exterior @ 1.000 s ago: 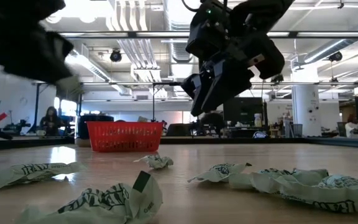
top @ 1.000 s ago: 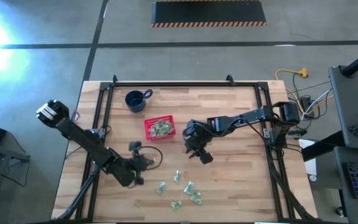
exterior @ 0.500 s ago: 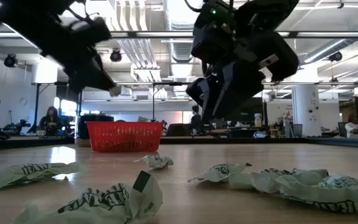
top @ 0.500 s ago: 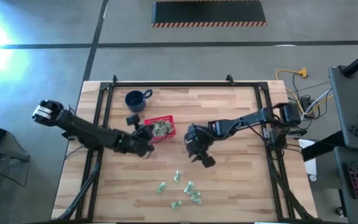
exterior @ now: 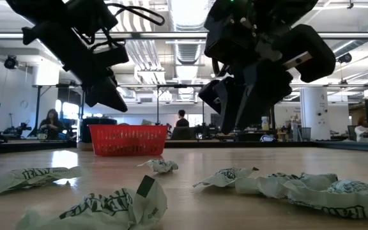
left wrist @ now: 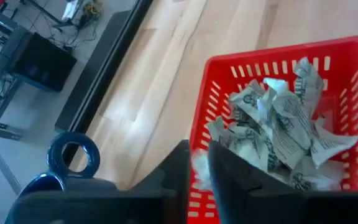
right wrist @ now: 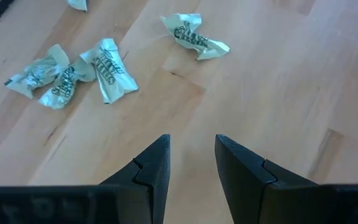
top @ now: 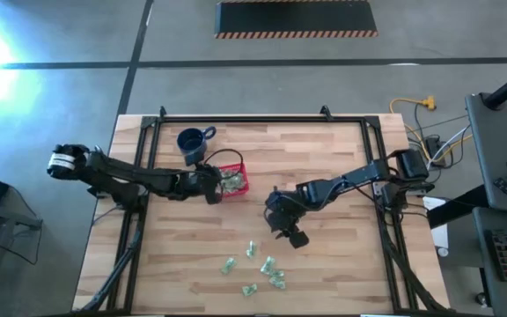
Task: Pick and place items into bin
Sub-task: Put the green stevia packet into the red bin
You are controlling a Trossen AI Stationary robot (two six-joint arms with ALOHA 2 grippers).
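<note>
Several items (top: 262,269) lie far from the mug (top: 190,143).

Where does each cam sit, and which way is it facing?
High: overhead, straight down on the table; both arms show.
Low: table height, level across wrappers to the red basket; both arms hang in from above.
Left wrist: above the basket and mug; left gripper at a wrapper.
Right wrist: down at loose wrappers; right gripper open.
Shared: basket in high, low, left wrist.
</note>
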